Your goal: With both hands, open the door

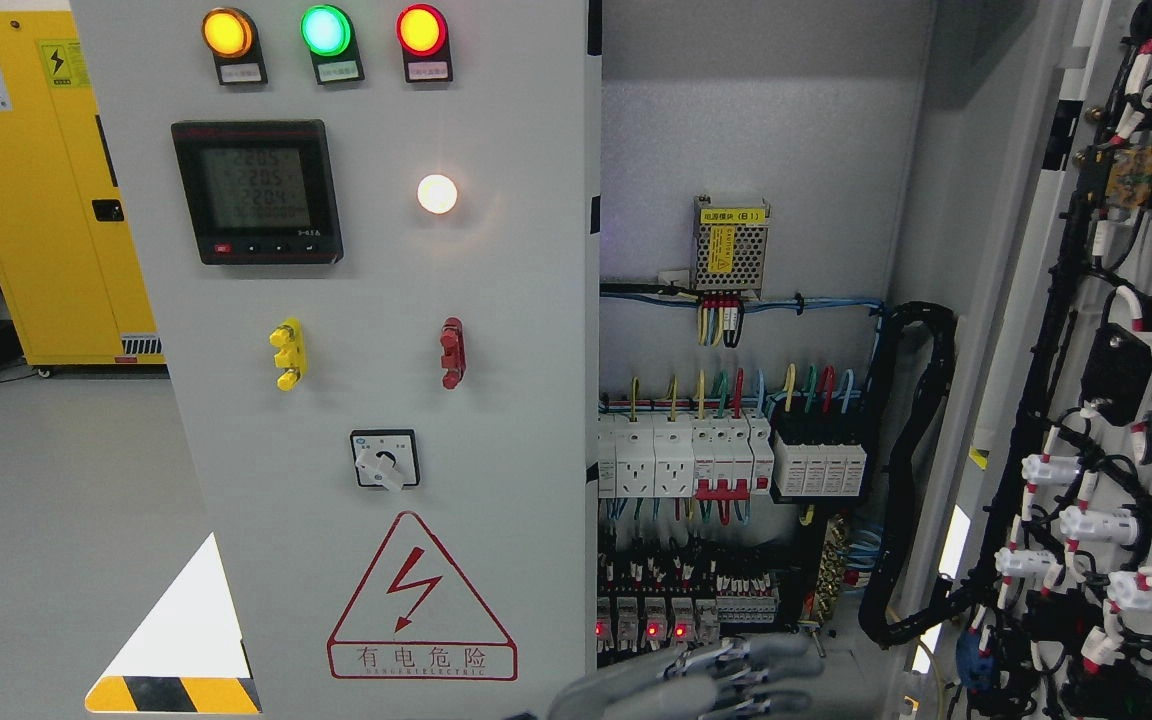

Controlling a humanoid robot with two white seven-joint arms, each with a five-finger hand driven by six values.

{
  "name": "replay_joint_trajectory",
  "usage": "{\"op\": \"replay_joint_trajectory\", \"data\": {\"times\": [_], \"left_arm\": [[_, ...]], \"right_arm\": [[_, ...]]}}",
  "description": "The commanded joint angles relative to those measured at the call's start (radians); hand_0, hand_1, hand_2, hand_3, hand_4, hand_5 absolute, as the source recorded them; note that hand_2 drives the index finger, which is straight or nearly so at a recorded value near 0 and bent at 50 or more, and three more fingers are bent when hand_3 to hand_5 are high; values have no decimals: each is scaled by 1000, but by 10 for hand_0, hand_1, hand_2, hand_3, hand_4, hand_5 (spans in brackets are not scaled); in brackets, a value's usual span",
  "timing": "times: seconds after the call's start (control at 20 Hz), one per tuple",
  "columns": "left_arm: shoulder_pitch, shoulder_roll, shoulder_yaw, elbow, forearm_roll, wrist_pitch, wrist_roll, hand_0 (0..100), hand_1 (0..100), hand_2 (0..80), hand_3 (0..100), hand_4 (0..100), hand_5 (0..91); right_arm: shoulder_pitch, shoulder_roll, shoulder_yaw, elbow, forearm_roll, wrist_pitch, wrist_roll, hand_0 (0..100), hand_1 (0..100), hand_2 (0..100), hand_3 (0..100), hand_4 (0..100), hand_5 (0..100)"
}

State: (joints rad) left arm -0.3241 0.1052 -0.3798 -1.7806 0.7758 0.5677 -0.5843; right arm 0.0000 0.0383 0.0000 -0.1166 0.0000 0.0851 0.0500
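Cabinet point(766, 150) stands half open. I take the left door point(386, 350), the one with three lamps point(325, 32) and a meter point(257, 192), as my landmark. It is closed and faces me flat. To its right, the right door point(1126, 380) is swung wide, showing its wired inner face, so the breakers point(726, 455) between the two doors are exposed.

One hand point(696, 680) shows at the bottom edge, just below and right of the left door's free edge. Its arm is cut off, but it is my left hand. Its fingers point(736, 665) lie stretched out and close together, clamped on nothing. I judge the hand is still moving, not hooking the free edge.

I judge the task half done: the left door is not yet opened.
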Motion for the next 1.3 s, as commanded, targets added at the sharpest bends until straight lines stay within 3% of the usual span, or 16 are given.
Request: {"op": "replay_joint_trajectory", "data": {"times": [0.0,0.15,0.3,0.6,0.8,0.95,1.15,1.25], "left_arm": [[391,85,87,-62,-79,-92,0,120,556,0,0,0,0],[506,85,124,71,-122,-181,0,120,556,0,0,0,0],[580,74,133,263,-194,-343,-2,120,556,0,0,0,0],[565,21,171,772,-214,-543,-2,120,556,0,0,0,0],[440,-36,231,1251,-214,-552,0,120,556,0,0,0,0],[323,-56,225,1574,-219,-552,-2,120,556,0,0,0,0],[324,-27,223,1662,-223,-552,-5,120,556,0,0,0,0],[332,-18,200,1682,-265,-554,-3,120,556,0,0,0,0]], "right_arm": [[20,0,0,0,17,-1,-1,0,500,40,0,0,0],[20,0,0,0,15,1,-1,0,500,40,0,0,0],[20,0,0,0,15,1,-1,0,500,40,0,0,0],[21,0,0,0,15,-1,1,0,500,40,0,0,0],[21,0,0,0,17,-1,1,0,500,40,0,0,0],[20,0,-1,0,17,-1,-1,0,500,40,0,0,0],[20,0,-1,0,15,-1,1,0,500,40,0,0,0],[21,0,-1,0,15,-1,1,0,500,40,0,0,0]]}}
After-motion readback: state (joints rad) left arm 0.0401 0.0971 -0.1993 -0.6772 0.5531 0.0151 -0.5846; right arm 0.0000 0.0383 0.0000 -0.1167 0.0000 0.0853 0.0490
